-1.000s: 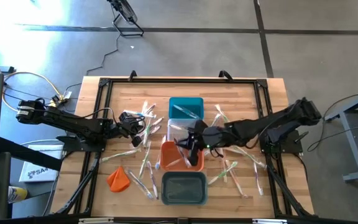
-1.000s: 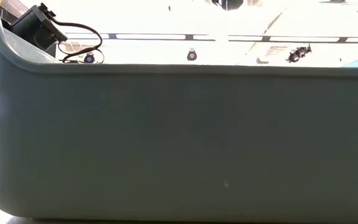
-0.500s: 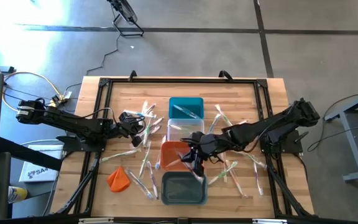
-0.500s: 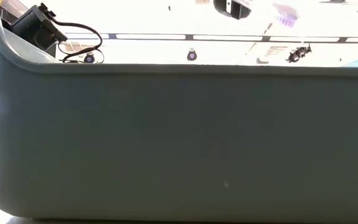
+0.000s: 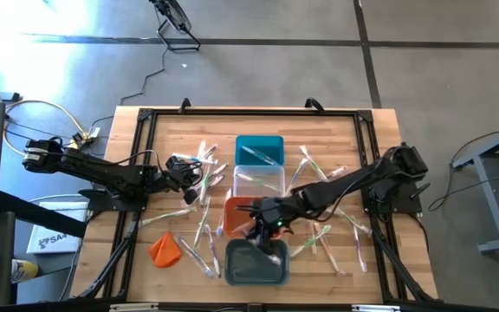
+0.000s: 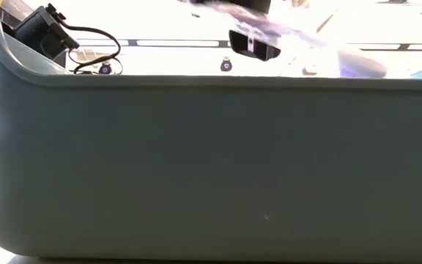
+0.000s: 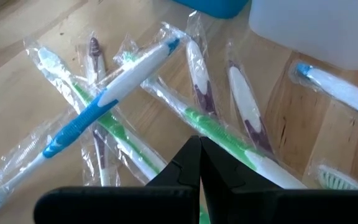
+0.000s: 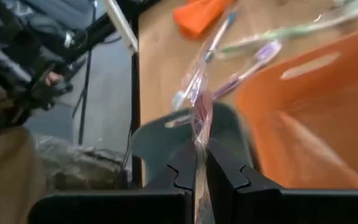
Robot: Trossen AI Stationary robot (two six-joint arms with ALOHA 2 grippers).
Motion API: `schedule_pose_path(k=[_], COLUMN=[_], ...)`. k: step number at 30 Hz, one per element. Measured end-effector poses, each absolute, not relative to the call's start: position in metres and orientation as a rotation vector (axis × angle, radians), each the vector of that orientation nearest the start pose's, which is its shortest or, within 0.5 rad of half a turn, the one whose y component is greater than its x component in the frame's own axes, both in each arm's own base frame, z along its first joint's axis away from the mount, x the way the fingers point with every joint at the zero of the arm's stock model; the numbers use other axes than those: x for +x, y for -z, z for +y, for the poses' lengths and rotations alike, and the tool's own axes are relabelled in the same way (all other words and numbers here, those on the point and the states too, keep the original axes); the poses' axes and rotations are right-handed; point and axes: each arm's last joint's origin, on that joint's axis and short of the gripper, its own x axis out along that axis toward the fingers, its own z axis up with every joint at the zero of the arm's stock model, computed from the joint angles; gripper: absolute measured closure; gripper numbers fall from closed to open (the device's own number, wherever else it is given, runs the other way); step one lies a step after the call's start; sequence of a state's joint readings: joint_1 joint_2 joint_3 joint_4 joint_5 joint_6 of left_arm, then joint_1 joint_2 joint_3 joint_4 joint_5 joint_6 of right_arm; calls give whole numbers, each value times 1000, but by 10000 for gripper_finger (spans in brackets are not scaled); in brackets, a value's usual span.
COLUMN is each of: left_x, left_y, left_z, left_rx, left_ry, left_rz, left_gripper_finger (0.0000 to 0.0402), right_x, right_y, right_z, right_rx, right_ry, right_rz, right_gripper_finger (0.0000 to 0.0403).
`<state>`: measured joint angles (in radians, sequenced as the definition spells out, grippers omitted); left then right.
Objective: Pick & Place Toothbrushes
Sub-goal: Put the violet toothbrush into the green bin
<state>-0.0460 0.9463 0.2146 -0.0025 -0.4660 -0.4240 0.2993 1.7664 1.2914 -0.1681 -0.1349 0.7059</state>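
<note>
Right wrist view shows right tool (image 8: 197,163) pinching toothbrush (image 8: 201,118) (wrapped).

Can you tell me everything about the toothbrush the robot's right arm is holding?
The toothbrush is thin and pale with some purple, sealed in a crinkly clear plastic wrapper. The right gripper is shut on it, pinching the wrapper between its two dark fingers. It hangs in the air over the grey bin, next to the orange bin, and touches nothing but the gripper. Its bristles are too blurred to make out.
</note>
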Motion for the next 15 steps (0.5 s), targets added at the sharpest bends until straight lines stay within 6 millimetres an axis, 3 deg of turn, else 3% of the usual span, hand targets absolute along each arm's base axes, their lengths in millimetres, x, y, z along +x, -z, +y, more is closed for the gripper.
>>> schedule_pose_path(k=[15], left_x=[158], left_y=[-136], left_z=[6], left_rx=[-213], left_ry=[-542], left_rz=[616], left_gripper_finger=[401], right_x=[382], right_y=[-230], right_z=[113], right_rx=[560], right_ry=[-209], right_rz=[815], right_gripper_finger=[393])
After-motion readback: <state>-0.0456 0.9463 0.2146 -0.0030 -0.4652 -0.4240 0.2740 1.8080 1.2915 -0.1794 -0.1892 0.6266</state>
